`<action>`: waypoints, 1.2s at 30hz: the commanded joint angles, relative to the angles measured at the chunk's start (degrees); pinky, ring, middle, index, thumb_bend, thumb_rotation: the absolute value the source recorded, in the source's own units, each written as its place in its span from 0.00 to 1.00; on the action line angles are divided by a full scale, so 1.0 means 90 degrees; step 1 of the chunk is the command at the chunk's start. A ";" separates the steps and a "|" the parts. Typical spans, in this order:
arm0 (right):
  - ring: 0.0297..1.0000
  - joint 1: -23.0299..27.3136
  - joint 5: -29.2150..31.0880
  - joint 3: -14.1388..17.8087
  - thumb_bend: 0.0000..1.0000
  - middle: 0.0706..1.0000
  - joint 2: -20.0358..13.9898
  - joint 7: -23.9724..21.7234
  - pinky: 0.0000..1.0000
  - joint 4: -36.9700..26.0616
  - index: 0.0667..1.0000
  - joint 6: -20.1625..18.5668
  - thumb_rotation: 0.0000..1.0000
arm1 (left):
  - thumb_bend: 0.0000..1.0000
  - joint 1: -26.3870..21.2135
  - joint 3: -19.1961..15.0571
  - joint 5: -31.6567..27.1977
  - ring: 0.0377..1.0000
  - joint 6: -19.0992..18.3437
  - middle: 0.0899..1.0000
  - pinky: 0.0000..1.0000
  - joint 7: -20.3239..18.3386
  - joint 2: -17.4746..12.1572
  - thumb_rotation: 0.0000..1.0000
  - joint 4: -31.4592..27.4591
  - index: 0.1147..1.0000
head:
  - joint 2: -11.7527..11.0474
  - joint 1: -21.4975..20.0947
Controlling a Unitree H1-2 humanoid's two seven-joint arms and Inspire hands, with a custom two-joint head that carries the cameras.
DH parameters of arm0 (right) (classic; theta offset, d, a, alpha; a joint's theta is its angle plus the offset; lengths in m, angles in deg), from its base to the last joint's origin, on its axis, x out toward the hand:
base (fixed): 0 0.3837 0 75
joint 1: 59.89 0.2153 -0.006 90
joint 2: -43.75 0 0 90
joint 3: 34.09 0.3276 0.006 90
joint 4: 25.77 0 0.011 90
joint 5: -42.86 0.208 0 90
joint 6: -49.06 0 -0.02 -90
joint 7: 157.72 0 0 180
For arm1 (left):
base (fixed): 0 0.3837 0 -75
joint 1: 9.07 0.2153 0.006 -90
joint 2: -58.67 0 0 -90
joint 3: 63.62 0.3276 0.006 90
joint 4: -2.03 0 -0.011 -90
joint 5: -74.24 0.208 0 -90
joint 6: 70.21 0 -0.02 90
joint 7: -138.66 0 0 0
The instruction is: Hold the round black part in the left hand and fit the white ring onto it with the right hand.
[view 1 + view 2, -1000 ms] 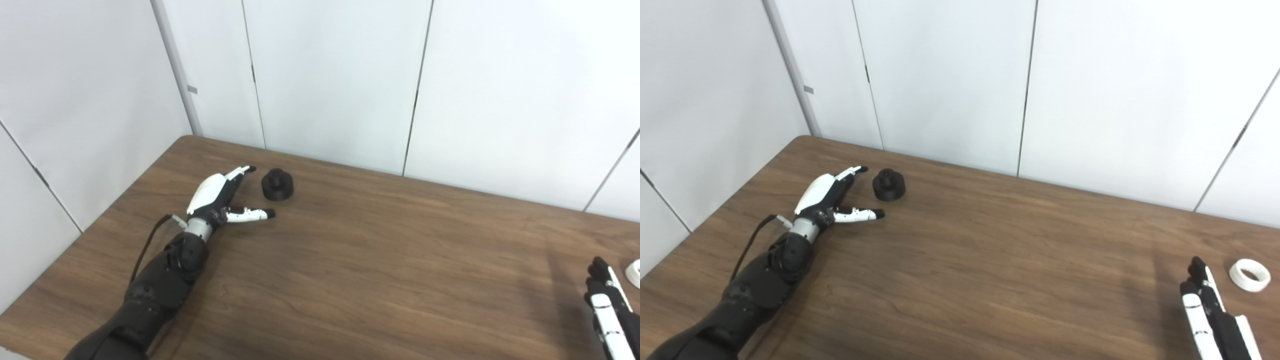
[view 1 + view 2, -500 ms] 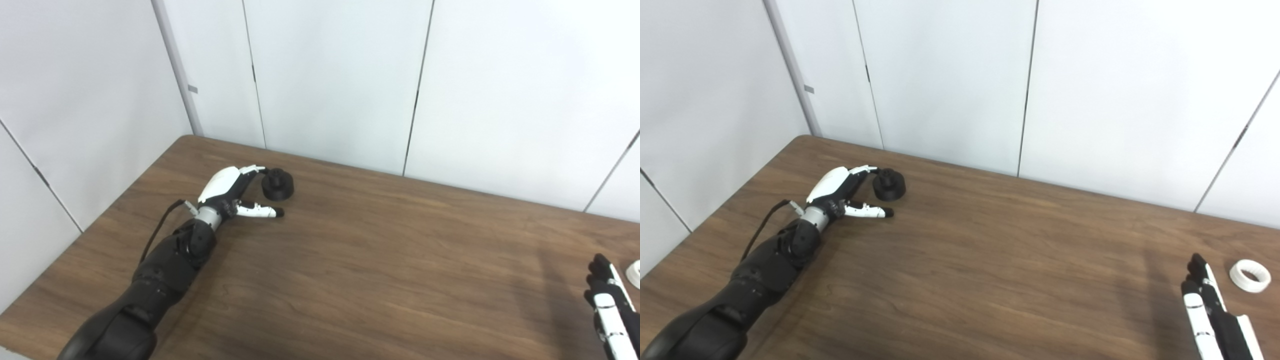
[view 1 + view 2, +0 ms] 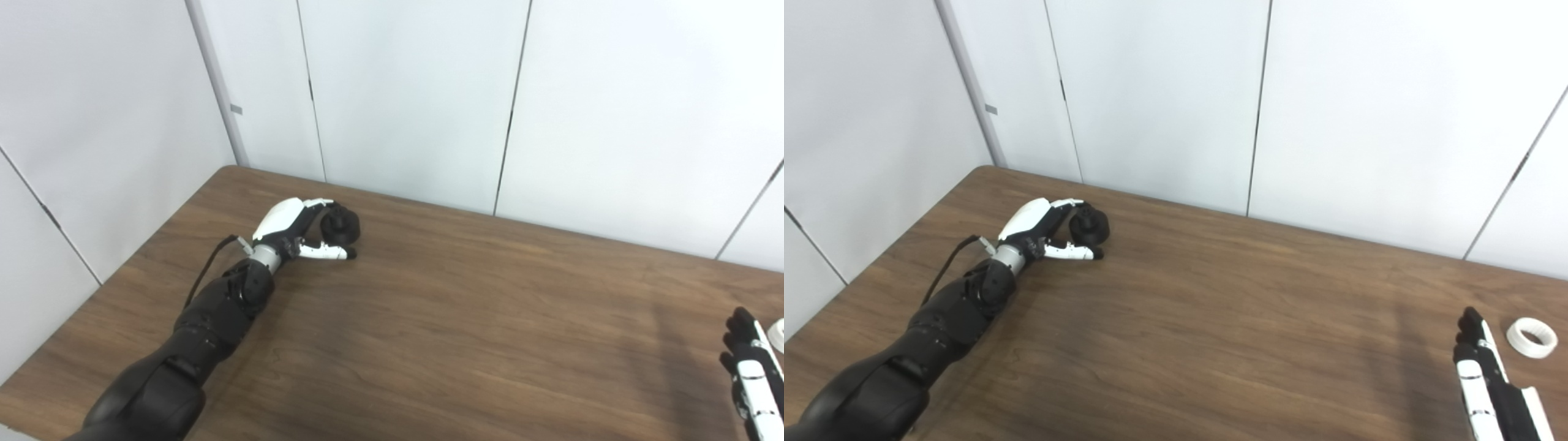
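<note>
the left hand (image 3: 293, 228) lies low on the tabletop (image 3: 429, 318), reaching far out, with the round black part (image 3: 340, 225) right at its fingertips. the fingers (image 3: 318, 203) curl over the part's far upper side and the thumb (image 3: 327, 251) stretches along just under its near side, so the part sits between them, on the tabletop. whether the hand actually grips it or only cups it is hard to make out; the fingers hide the part's left edge and the contact cannot be seen, so i cannot tell if the hand is closed on it.

the right hand (image 3: 1488, 380) comes in at the bottom corner and is cut off by the picture's edge; only the fingers (image 3: 1473, 324) and part of the back show. they lie straight and close together, holding nothing. the white ring (image 3: 1530, 337) rests flat on the tabletop just beyond and to the outer side of those fingertips, apart from them. in the left eye view the ring is nearly all cut off by the edge.
</note>
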 commanded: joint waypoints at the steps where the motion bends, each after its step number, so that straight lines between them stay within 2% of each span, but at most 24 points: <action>1: 1.00 0.0068 -0.0013 0.0017 0.01 1.00 -0.0032 0.0008 1.00 -0.0307 1.00 0.0119 0.94 | 1.00 -0.0310 0.0033 0.0048 0.93 0.0083 0.92 0.98 0.0031 -0.0094 0.47 0.0056 0.83 | 0.0011 -0.0001; 4: 1.00 0.0072 0.0000 0.0021 0.02 1.00 -0.0024 0.0002 1.00 -0.0386 1.00 0.0037 0.94 | 0.95 -0.0336 0.0000 -0.0052 0.93 0.0139 0.91 0.98 0.0030 -0.0071 0.40 0.0106 0.78 | 0.0035 -0.0014; 6: 1.00 0.0081 -0.0072 0.0007 0.01 1.00 -0.0031 0.0022 1.00 -0.0426 1.00 0.0004 0.94 | 0.87 -0.0353 -0.0039 -0.0121 0.93 0.0223 0.89 0.99 0.0085 -0.0052 0.28 0.0145 0.66 | 0.0048 -0.0014; 7: 1.00 0.0088 -0.0050 0.0017 0.01 1.00 -0.0026 0.0019 1.00 -0.0432 1.00 -0.0004 0.94 | 0.70 -0.0370 -0.0025 -0.0104 0.93 0.0312 0.86 1.00 0.0158 -0.0051 0.18 0.0190 0.55 | 0.0067 -0.0023; 8: 1.00 0.0098 -0.0024 0.0025 0.01 1.00 -0.0022 0.0013 1.00 -0.0432 1.00 -0.0003 0.94 | 0.61 -0.0388 -0.0014 -0.0091 0.91 0.0397 0.82 1.00 0.0214 -0.0051 0.12 0.0238 0.48 | 0.0073 -0.0025; 10: 1.00 0.0124 0.0018 0.0040 0.01 1.00 -0.0047 -0.0013 1.00 -0.0450 1.00 -0.0024 0.94 | 0.54 -0.0411 0.0003 -0.0085 0.89 0.0538 0.76 1.00 0.0260 -0.0054 0.06 0.0273 0.43 | 0.0073 -0.0034; 12: 1.00 0.0161 -0.0029 0.0043 0.00 1.00 -0.0071 0.0002 1.00 -0.0449 1.00 0.0033 0.94 | 0.53 -0.0423 0.0030 -0.0060 0.88 0.0615 0.73 1.00 0.0262 -0.0067 0.05 0.0257 0.42 | 0.0072 -0.0054; 17: 1.00 0.0251 0.0137 0.0090 0.00 1.00 -0.0010 0.0002 1.00 -0.0577 1.00 -0.0112 0.95 | 0.52 -0.0436 0.0071 -0.0012 0.87 0.0676 0.71 0.99 0.0223 -0.0082 0.05 0.0123 0.42 | 0.0078 -0.0086; 26: 1.00 0.0281 0.0095 0.0031 0.00 1.00 0.0002 0.0016 1.00 -0.0672 1.00 -0.0100 0.97 | 0.52 -0.0276 0.0003 -0.0092 0.86 0.0741 0.70 0.98 0.0163 -0.0085 0.05 -0.0316 0.42 | 0.0114 -0.0196; 30: 1.00 0.0312 0.0043 -0.0006 0.00 1.00 -0.0014 0.0010 1.00 -0.0645 1.00 -0.0115 0.99 | 0.52 -0.0032 -0.0055 -0.0145 0.87 0.0570 0.72 0.99 -0.0039 -0.0050 0.05 -0.0962 0.42 | 0.0128 -0.0347; 36: 1.00 0.0324 -0.0061 -0.0034 0.03 1.00 -0.0028 0.0006 1.00 -0.0506 1.00 0.0120 1.00 | 0.52 0.0340 -0.0007 -0.0115 0.88 0.0788 0.72 0.98 -0.0337 0.0040 0.05 -0.1871 0.42 | 0.0165 -0.0700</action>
